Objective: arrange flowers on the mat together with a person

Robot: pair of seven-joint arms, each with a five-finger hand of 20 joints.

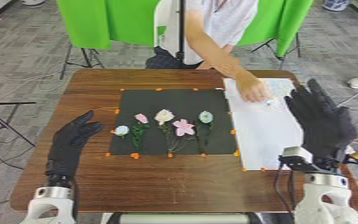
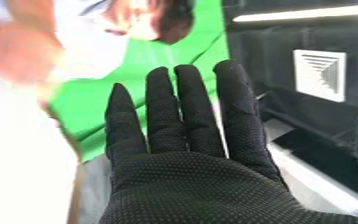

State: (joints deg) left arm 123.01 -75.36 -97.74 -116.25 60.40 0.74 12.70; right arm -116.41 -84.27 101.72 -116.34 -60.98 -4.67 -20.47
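Presently, flowers lie in a row on the mat, left hand relaxed to its left, right hand straight-fingered to its right; risk: the latter, swung inward, could bump the person's hand beside the mat, both sharing that side.

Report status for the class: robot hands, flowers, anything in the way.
Left hand and right hand open, empty. Five flowers on dark mat. Person's hand at white sheet, clear of the flowers.

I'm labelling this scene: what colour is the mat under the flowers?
Black or very dark grey mat, clearest in the head view.
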